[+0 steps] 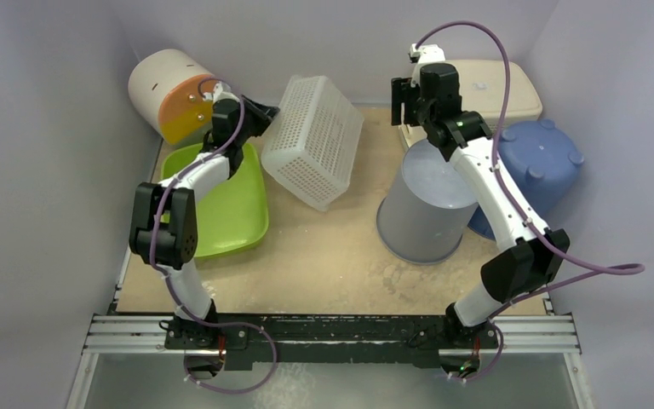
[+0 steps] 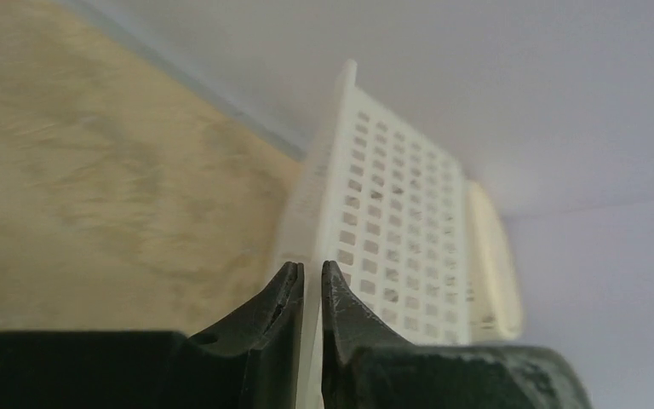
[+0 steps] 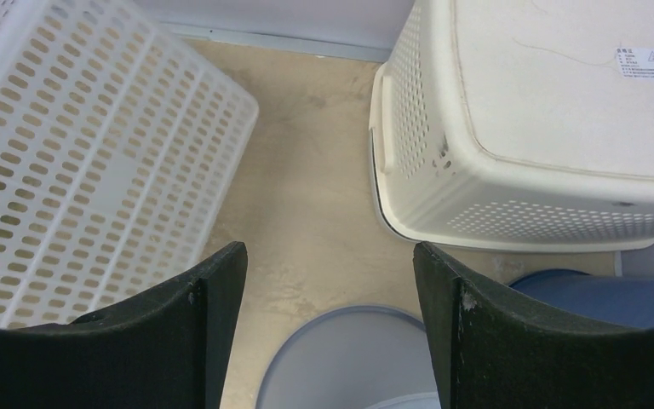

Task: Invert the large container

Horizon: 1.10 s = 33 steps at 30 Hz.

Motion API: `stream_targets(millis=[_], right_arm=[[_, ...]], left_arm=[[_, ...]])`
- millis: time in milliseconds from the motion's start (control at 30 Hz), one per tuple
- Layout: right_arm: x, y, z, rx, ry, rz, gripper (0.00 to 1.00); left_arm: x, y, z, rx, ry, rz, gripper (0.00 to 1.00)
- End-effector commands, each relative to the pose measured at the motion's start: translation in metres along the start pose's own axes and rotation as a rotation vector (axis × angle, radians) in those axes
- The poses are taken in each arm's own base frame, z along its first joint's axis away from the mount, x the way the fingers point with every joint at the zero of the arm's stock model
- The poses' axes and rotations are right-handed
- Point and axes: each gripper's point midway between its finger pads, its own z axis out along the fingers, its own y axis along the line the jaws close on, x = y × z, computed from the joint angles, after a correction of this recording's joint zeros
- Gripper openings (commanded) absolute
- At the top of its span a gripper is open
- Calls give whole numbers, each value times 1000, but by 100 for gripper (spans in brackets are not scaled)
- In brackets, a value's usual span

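The large white perforated basket [image 1: 313, 141] stands tilted at the back middle of the table, its lower edge on the tabletop and its slotted bottom turned up towards the camera. My left gripper [image 1: 266, 111] is shut on its upper left rim. In the left wrist view the gripper [image 2: 311, 266] pinches the thin white wall, and the basket [image 2: 392, 221] rises beyond it. My right gripper [image 1: 409, 100] is open and empty, hovering to the right of the basket. In the right wrist view the gripper [image 3: 330, 273] looks down between the basket [image 3: 77, 170] and a cream bin.
An upturned grey bucket [image 1: 426, 204] stands under the right arm, with an upturned blue tub [image 1: 536, 162] and an upturned cream hamper [image 1: 485, 89] behind it. A green tray [image 1: 230, 204] and a white-and-orange cylinder [image 1: 170, 94] are at the left. Walls close three sides.
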Motion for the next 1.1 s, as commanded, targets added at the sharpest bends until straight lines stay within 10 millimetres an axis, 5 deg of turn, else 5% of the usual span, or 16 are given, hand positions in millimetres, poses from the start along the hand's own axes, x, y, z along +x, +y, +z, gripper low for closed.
stream_targets(millis=[0, 133, 333, 733, 900, 967, 1067], right_arm=[[-13, 1, 6, -14, -45, 11, 74], [-7, -1, 9, -9, -35, 12, 74], [-3, -3, 13, -6, -25, 16, 74], [-4, -7, 11, 2, -27, 17, 74], [-2, -9, 12, 2, -23, 20, 74], [-2, -8, 12, -1, -23, 20, 74], [-2, -9, 11, 0, -24, 21, 74]], left_arm=[[32, 89, -11, -333, 154, 185, 0], [31, 115, -18, -438, 191, 279, 0], [51, 119, -6, -416, 238, 265, 0], [125, 85, 31, -322, 374, 304, 0], [162, 54, 46, -197, 445, 291, 0], [164, 46, 49, -177, 450, 302, 0], [150, 45, 45, -214, 423, 359, 14]])
